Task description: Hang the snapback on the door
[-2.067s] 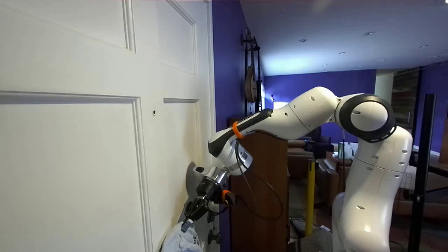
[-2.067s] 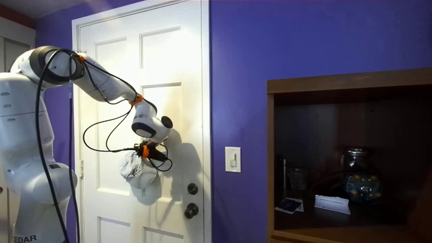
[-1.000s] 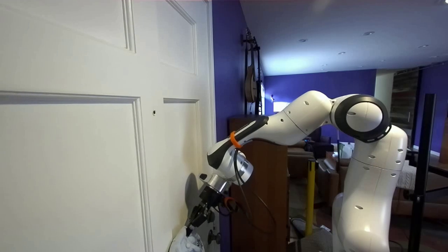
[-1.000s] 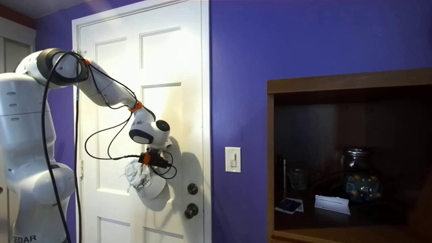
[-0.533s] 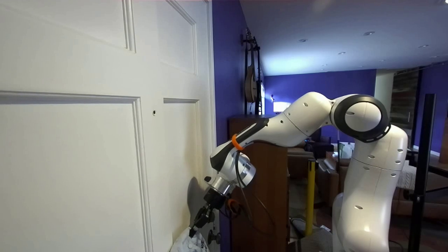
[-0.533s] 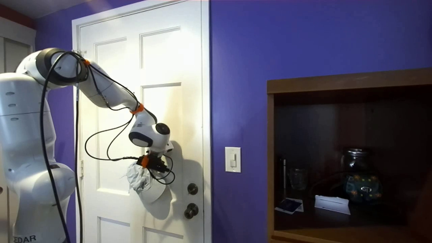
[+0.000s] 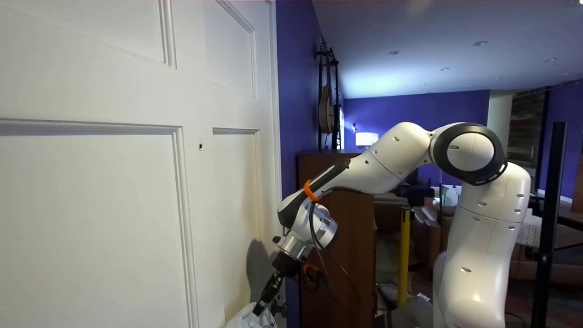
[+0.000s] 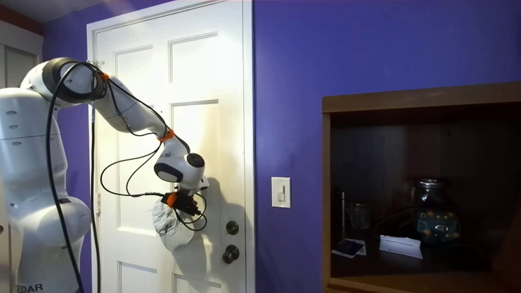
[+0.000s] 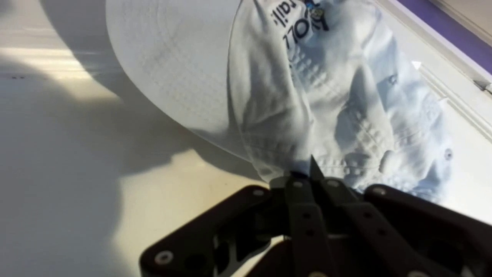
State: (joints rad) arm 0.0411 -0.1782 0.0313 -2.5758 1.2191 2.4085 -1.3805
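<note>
wrist view, lower centre: jaws pinch the cap (image 9: 276, 92) by its edge, probably for hanging on the door (image 9: 165, 200).

On the dark shelf (image 8: 439, 267) I see a folded white card (image 8: 401, 246), flat papers (image 8: 350, 248) at its nine o'clock, a glass (image 8: 360, 216) at ten and a dark flowered object (image 8: 436, 226) at two

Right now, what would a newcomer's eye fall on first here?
The big white arm likely draws the eye, bent toward the door in both exterior views. The pale snapback, pinched in the end effector, fills much of the wrist view. Purple wall flanks the door.
</note>
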